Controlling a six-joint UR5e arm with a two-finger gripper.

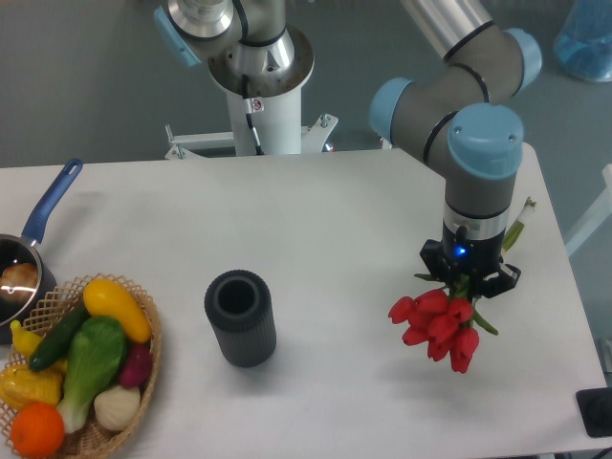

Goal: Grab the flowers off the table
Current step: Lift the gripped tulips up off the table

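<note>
The flowers, a bunch of red tulips with green leaves, are at the right side of the white table. Their pale stems run up and to the right under the arm, and the stem ends show beyond the wrist. My gripper points straight down over the stems just above the buds. Its black fingers sit on either side of the stems and look closed on them. The fingertips are hidden under the gripper body. The buds hang clear of the table.
A dark ribbed cylinder vase stands upright at the middle front. A wicker basket of vegetables is at the front left. A blue-handled pot is at the left edge. The table's right edge is close to the flowers.
</note>
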